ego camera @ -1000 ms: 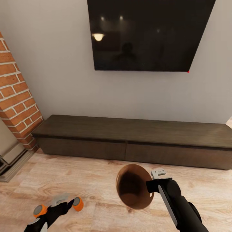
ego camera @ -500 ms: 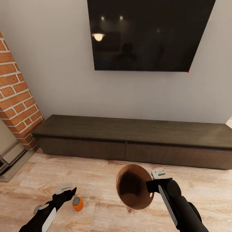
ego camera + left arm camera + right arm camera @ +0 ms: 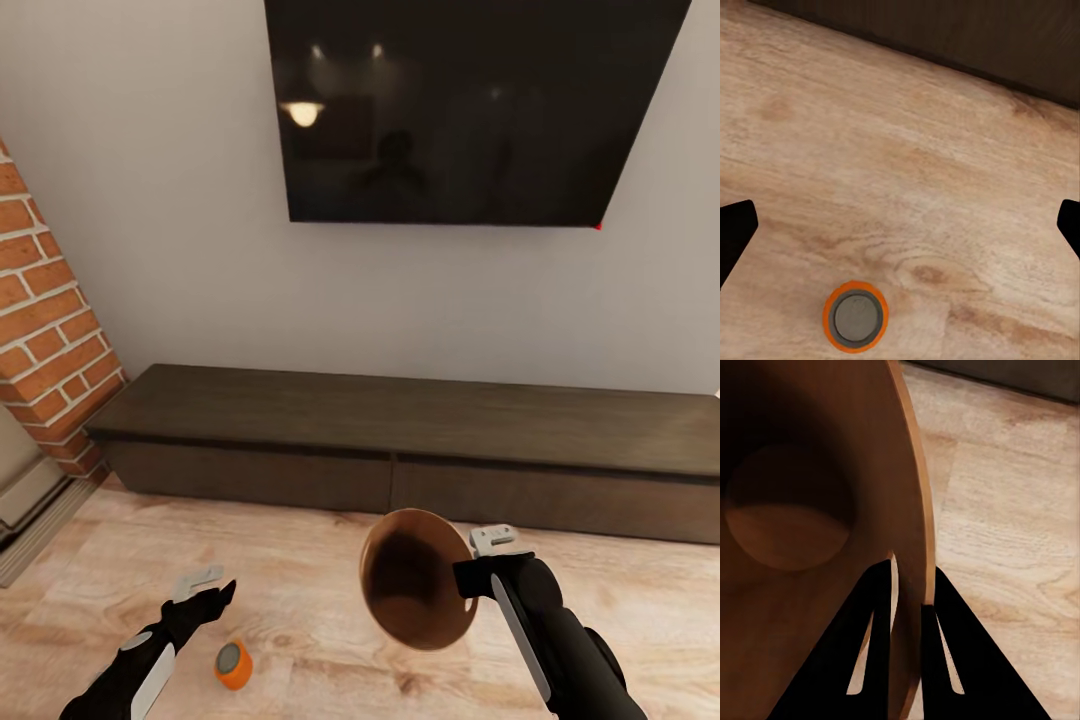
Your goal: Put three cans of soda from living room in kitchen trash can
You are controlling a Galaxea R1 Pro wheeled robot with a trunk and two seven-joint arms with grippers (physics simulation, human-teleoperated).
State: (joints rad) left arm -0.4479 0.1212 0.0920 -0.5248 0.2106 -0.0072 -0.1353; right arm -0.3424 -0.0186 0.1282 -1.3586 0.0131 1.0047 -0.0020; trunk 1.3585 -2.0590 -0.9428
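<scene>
One orange can of soda [image 3: 233, 665] stands upright on the wood floor, its grey top showing; the left wrist view sees it from above [image 3: 855, 316]. My left gripper [image 3: 220, 583] hovers open a little beyond and above it, with nothing between its wide-apart fingertips [image 3: 736, 229]. The brown tash can [image 3: 415, 580] hangs tilted over the floor with its dark mouth facing me, and my right gripper [image 3: 478, 560] is shut on its rim. In the right wrist view the fingers [image 3: 881, 607] pinch that rim, and the inside of the tash can [image 3: 795, 510] looks empty.
A long dark low cabinet [image 3: 400, 420] runs along the wall ahead, under a black television [image 3: 450, 110]. The red brick chimney [image 3: 40, 330] stands at the left. Light plank floor [image 3: 320, 560] lies between me and the cabinet.
The left gripper has lifted away from the two orange cans, and only one of them still shows. The whole view has shifted slightly, so the camera moved. The right arm holds the bin as before.
</scene>
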